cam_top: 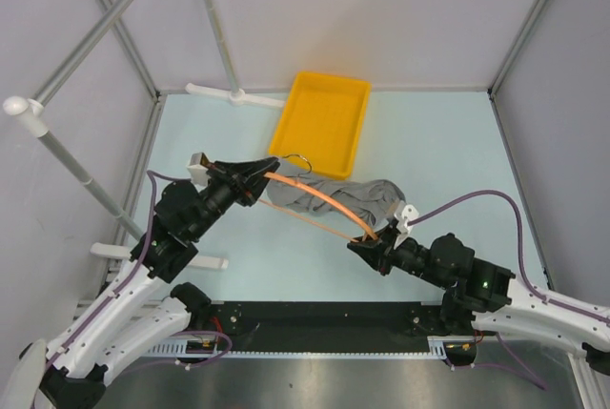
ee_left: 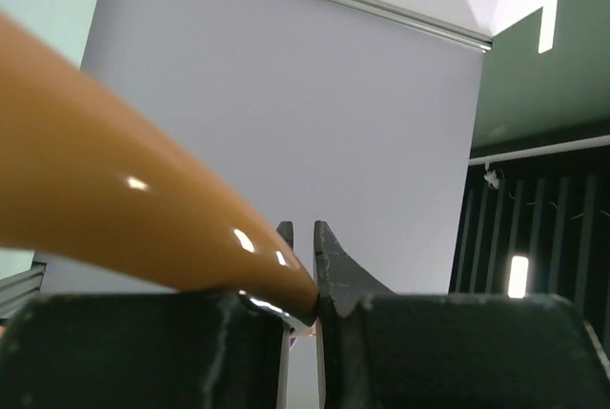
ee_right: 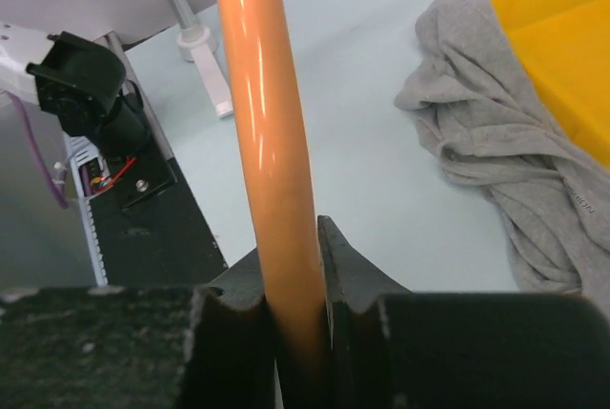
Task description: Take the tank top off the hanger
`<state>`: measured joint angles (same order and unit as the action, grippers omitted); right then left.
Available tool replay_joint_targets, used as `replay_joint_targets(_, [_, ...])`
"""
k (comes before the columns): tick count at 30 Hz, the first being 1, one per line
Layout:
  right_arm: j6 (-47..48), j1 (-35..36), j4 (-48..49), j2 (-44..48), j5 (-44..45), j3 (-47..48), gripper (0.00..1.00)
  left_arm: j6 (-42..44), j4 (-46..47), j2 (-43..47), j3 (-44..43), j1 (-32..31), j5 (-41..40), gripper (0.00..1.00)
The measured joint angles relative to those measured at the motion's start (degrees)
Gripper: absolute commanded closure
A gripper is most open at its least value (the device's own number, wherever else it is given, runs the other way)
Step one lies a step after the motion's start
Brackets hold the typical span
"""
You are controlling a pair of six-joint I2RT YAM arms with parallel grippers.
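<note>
left hand is clamped on one end of the hanger; right hand is clamped on the opposite end. tabletop carries the yellow tray on its far side. tank top lies crumpled against the tray's near edge, beneath the hanger's span. hanger long axis runs diagonally from the left hand to the right hand, with the hook toward the tray. fabric bulk lies nearer the right hand. whether a strap is threaded on the hanger cannot be determined.
</note>
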<state>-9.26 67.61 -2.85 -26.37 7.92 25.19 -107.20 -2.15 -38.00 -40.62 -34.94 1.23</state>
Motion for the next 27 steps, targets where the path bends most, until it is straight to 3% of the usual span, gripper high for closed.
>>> replay_joint_targets(1, [-0.3,-0.1,-0.5,0.5,-0.3,0.0,1.00,-0.3,-0.1,-0.1,0.0,0.0,0.2,0.82])
replay_joint_targets(2, [-0.5,0.0,-1.2,1.2,-0.7,0.0,1.00,-0.3,-0.1,-0.2,0.0,0.0,0.6,0.60])
replay_joint_targets(5, [-2.3,-0.1,-4.4,3.5,-0.8,0.6,1.00,1.1,0.0,-0.6,0.0,-0.1,0.5,0.11])
replay_joint_targets(6, [-3.0,-0.3,-5.4,4.1,-0.1,1.0,1.00,2.1,0.1,-0.6,-0.1,0.2,0.2,0.04])
replay_joint_targets(11, [-7.4,-1.0,-12.1,5.3,4.9,5.2,1.00,11.9,-4.5,-0.9,-4.2,0.3,-3.1,0.00])
replay_joint_targets(15, [-12.7,-1.0,-20.7,3.3,12.3,10.6,1.00,25.4,-9.2,0.5,-9.2,0.4,-6.6,0.01])
replay_joint_targets(22, [-15.5,-2.8,-31.4,-4.7,24.4,20.9,1.00,47.6,-13.4,9.2,-5.4,0.4,-6.3,0.01])
replay_joint_targets(27, [-8.8,-13.5,-31.4,-17.0,22.5,34.9,1.00,55.8,-21.3,12.5,-0.2,0.4,-4.4,0.01])
